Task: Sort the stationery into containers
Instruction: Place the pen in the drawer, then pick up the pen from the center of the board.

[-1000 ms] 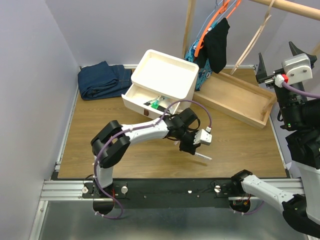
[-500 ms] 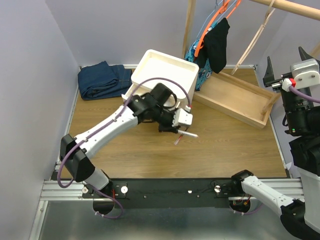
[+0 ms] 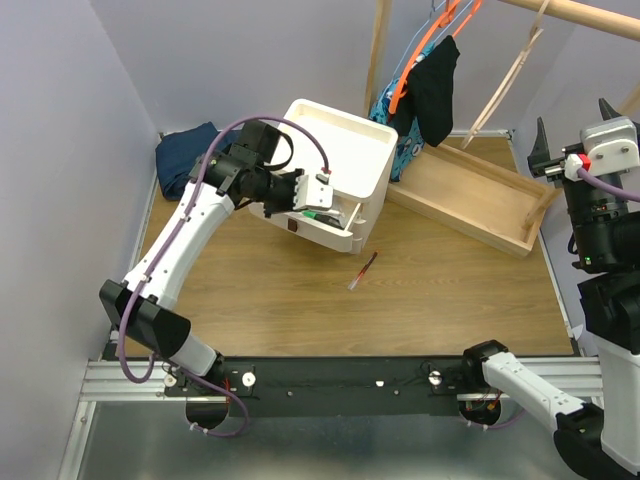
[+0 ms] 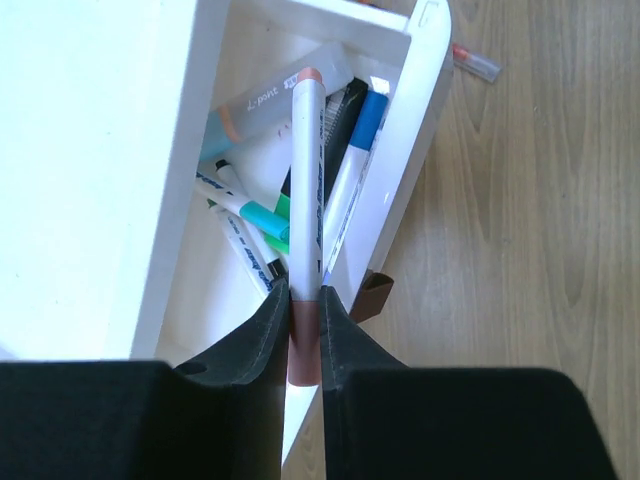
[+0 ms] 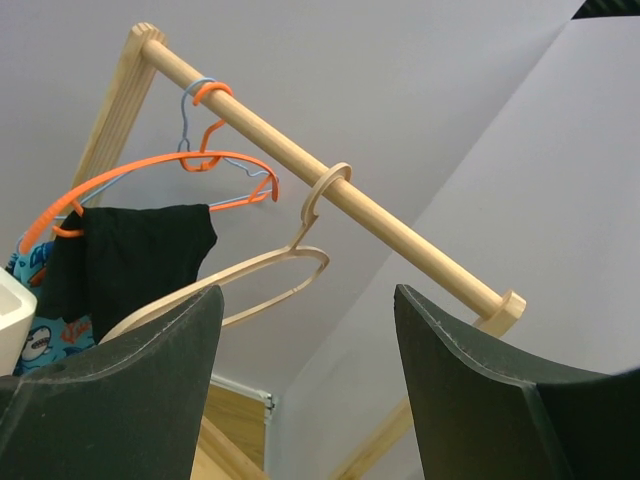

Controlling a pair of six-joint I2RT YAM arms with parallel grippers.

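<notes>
- From overhead I see my left gripper [image 3: 322, 199] reaching over the open drawer [image 4: 425, 120] of the white plastic stack of shallow square drawers [image 3: 330, 160], which sits at the back of the wooden tabletop [image 3: 440, 300].
- In the left wrist view its two black fingers [image 4: 265, 335] are pinched on a slim white marker with a brownish-pink cap [image 4: 306, 200]; the capped end sits between the pads and the barrel points out over the drawer.
- Inside that drawer I can make out several other markers lying crosswise: one with a blue cap [image 4: 368, 125], one with a teal-green cap [image 4: 262, 222], a black one [image 4: 345, 120], and a translucent case with an orange band [image 4: 265, 98].
- A small dark red-brown handle [image 4: 372, 297] shows on the drawer front, just beside the right finger.
- A red pen [image 3: 362, 270] lies alone on the tabletop, in front of the drawers and apart from them.
- My right gripper [image 5: 305, 385] is raised high at the right side, pointing at a wooden rail with hangers [image 5: 330, 195]; its jaws are spread wide with nothing between them.
- A long wooden tray [image 3: 470, 195] lies right of the drawers, and folded blue denim [image 3: 180, 160] is at the back left.
</notes>
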